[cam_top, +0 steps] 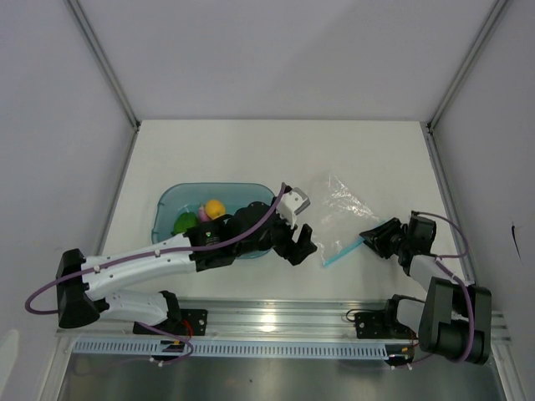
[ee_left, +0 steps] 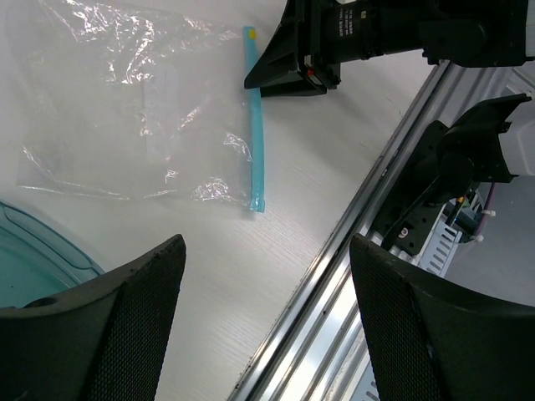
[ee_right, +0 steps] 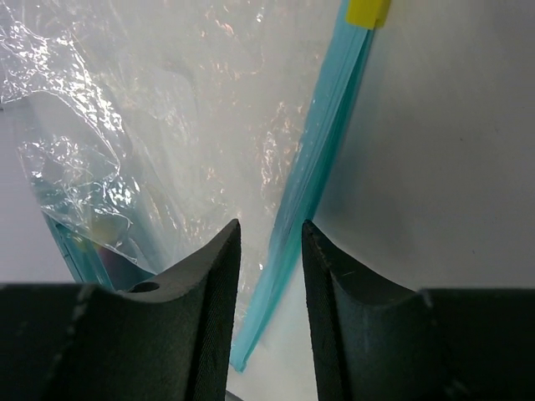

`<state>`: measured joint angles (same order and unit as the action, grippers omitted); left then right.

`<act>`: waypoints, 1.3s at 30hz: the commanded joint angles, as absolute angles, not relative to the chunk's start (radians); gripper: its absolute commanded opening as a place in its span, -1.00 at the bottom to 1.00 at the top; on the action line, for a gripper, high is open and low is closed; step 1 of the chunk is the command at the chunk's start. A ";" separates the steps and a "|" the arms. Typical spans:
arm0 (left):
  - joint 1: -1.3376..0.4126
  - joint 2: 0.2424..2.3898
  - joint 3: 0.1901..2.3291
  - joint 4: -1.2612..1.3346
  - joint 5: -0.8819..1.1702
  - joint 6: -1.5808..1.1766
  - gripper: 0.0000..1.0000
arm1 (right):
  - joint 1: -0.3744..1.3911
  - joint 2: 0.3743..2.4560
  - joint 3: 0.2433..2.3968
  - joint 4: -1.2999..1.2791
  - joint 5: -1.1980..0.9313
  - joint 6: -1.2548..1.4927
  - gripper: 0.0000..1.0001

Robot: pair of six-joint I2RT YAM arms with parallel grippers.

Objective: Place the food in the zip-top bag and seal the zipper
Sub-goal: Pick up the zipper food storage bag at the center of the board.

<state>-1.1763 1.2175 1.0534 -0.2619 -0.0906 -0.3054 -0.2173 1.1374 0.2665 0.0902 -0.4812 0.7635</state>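
Straddling the zipper, the right gripper sits barely parted, grip unclear; left gripper gapes empty

1. The left arm has white shells on its links and black joint housings, and a purple cable loops along it.
2. The right arm is built alike, with black joints, white links and a second purple cable.
3. The left gripper has black fingers faced with a fine dotted mesh.
4. The right gripper has smooth, matte black fingers, one with a small round hole.
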 commanded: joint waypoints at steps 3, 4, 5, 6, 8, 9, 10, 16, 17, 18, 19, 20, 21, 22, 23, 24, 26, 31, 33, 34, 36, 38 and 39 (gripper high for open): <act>-1.180 1.197 1.031 -0.221 -0.077 -0.305 0.63 | -0.230 1.172 0.253 0.232 -0.526 0.791 -0.27; -1.180 1.197 1.029 -0.221 -0.077 -0.307 0.63 | -0.232 1.187 0.250 0.251 -0.525 0.796 -0.27; -1.180 1.197 1.029 -0.221 -0.077 -0.307 0.63 | -0.232 1.198 0.247 0.265 -0.529 0.796 -0.29; -1.180 1.197 1.029 -0.221 -0.077 -0.307 0.63 | -0.233 1.212 0.244 0.288 -0.540 0.811 -0.31; -1.180 1.197 1.029 -0.219 -0.077 -0.307 0.64 | -0.235 1.245 0.232 0.347 -0.555 0.830 -0.32; -1.180 1.197 1.029 -0.221 -0.077 -0.307 0.63 | -0.235 1.259 0.229 0.365 -0.558 0.847 -0.32; -1.180 1.198 1.028 -0.219 -0.078 -0.307 0.64 | -0.235 1.287 0.227 0.397 -0.564 0.854 -0.34; -1.180 1.198 1.023 -0.221 -0.083 -0.307 0.64 | -0.235 1.394 0.219 0.537 -0.586 0.903 -0.43; -1.180 1.200 1.023 -0.221 -0.083 -0.307 0.64 | -0.233 1.420 0.219 0.554 -0.591 0.911 -0.47; -1.180 1.201 1.020 -0.221 -0.086 -0.307 0.64 | -0.233 1.433 0.222 0.575 -0.589 0.917 -0.49; -1.180 1.201 1.020 -0.222 -0.086 -0.308 0.64 | -0.233 1.446 0.227 0.583 -0.589 0.920 -0.56; -1.180 1.206 1.020 -0.222 -0.087 -0.308 0.64 | -0.233 1.459 0.232 0.591 -0.589 0.923 -0.60; -1.180 1.207 1.022 -0.221 -0.089 -0.310 0.64 | -0.233 1.483 0.238 0.610 -0.589 0.925 -0.63; -1.180 1.210 1.025 -0.221 -0.092 -0.310 0.64 | -0.232 1.494 0.241 0.618 -0.595 0.930 -0.81; -1.180 1.218 1.026 -0.222 -0.095 -0.310 0.64 | -0.232 1.502 0.245 0.621 -0.598 0.931 -0.91; -1.180 1.223 1.028 -0.222 -0.098 -0.310 0.64 | -0.230 1.508 0.248 0.618 -0.600 0.931 -0.99; -1.180 1.236 1.046 -0.229 -0.098 -0.305 0.65 | -0.224 1.497 0.256 0.612 -0.614 0.931 -1.00; -1.180 1.313 1.115 -0.251 -0.135 -0.252 0.92 | -0.105 1.211 0.346 0.274 -0.556 0.884 -1.00; -1.190 1.362 1.130 -0.250 -0.193 -0.229 0.99 | -0.043 1.044 0.426 0.033 -0.444 0.879 -1.00; -1.198 1.376 1.147 -0.242 -0.256 -0.197 0.99 | -0.003 0.996 0.448 -0.045 -0.414 0.885 -1.00; -1.229 1.405 1.152 -0.195 -0.320 -0.158 0.99 | 0.041 0.892 0.497 -0.228 -0.335 0.925 -1.00; -1.249 1.419 1.152 -0.164 -0.397 -0.118 0.99 | 0.061 0.859 0.560 -0.358 -0.325 0.960 -1.00; -1.252 1.433 1.155 -0.146 -0.408 -0.114 0.99 | 0.067 0.844 0.580 -0.389 -0.324 0.966 -1.00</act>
